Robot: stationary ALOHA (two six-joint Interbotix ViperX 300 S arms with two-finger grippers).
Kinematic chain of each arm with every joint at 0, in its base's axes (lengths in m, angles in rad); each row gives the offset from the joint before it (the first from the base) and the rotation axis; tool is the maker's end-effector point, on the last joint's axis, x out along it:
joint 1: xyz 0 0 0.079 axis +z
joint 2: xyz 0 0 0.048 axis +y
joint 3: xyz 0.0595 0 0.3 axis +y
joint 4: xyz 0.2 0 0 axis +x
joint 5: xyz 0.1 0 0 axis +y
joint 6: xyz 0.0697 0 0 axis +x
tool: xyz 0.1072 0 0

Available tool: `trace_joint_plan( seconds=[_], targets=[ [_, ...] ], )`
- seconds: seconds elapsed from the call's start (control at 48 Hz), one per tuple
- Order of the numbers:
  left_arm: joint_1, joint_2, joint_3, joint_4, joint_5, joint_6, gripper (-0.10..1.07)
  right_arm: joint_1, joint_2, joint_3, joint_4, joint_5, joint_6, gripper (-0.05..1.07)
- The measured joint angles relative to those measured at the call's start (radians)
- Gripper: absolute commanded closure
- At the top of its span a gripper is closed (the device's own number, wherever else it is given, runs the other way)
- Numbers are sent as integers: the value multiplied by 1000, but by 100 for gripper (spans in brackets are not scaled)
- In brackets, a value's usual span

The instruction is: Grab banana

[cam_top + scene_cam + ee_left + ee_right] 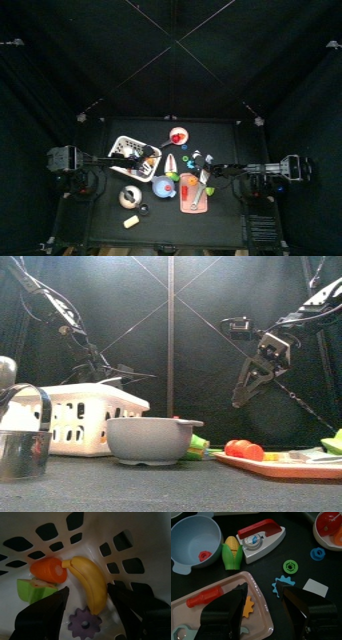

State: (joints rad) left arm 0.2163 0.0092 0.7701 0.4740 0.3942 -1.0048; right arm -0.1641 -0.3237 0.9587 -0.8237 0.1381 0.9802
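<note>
Although the left gripper point(88, 597) is already down inside the white basket point(143, 542), the banana point(90, 582) has not been taken: its fingers point(47, 609) stand wide apart, one on either side of the fruit, and no contact can be confirmed. The banana lies on the basket floor, its stem end touching an orange-red piece point(50, 569); a green piece point(37, 591) sits just beside that, and a purple gear-shaped piece point(83, 621) lies at the banana's lower end, between the fingers. Judged from this, the approach is largely done; closing on the banana and lifting it clear of the basket remain.

The right gripper point(264, 604) hangs over a pink tray point(258, 582), well apart from the basket, fingers open and holding nothing.

No brand, label or legible writing appears on any item in any view.
</note>
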Motion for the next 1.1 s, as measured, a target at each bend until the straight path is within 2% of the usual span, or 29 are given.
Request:
trace_joint_plan(
  seconds=[0.458, 0.625, 1.104],
  targets=[
    [0, 8, 2, 2, 44, 3, 26, 0, 2, -2, 2, 0, 0, 18],
    [0, -15, 2, 2, 46, 3, 28, 0, 2, -2, 0, 0, 0, 18],
    [-6, -204, 18, 2, 51, -2, 28, 0, 2, -2, 0, 0, 0, 18]
  ],
)
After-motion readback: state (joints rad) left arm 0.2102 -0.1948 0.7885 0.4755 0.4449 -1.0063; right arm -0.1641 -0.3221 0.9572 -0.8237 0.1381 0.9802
